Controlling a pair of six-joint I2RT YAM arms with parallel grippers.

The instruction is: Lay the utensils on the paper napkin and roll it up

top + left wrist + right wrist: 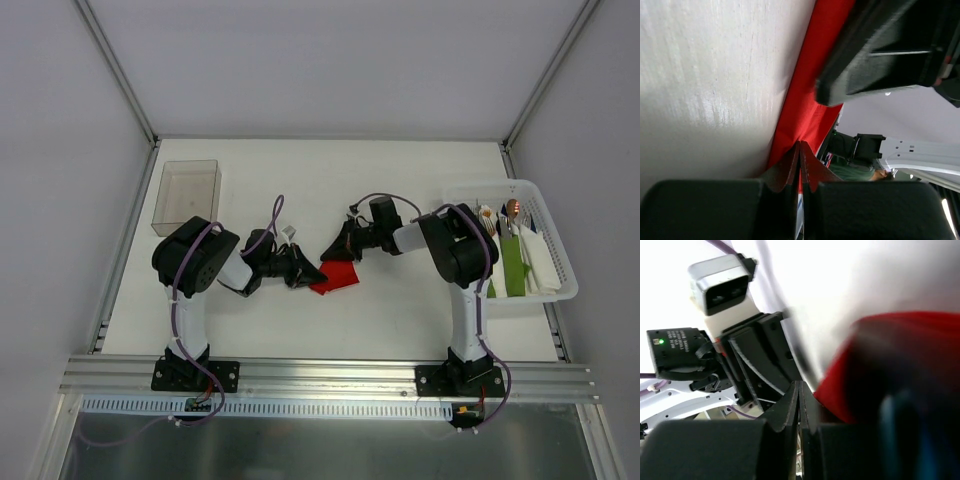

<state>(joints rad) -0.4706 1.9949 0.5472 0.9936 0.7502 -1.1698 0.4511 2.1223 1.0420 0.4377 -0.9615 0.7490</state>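
The red paper napkin lies folded on the table between the two arms. My left gripper comes in low from the left. Its jaws are shut with a sliver of the napkin's edge pinched between them. My right gripper reaches in from the right at the napkin's far left corner. It is shut, and the napkin lies against its right finger with no red between the tips. A blurred blue shape shows low against the napkin; I cannot tell whether it is one of the utensils.
A white basket at the right holds green napkin bundles, white napkins and copper-headed cutlery. A clear plastic box stands at the back left. Frame posts and grey walls bound the table.
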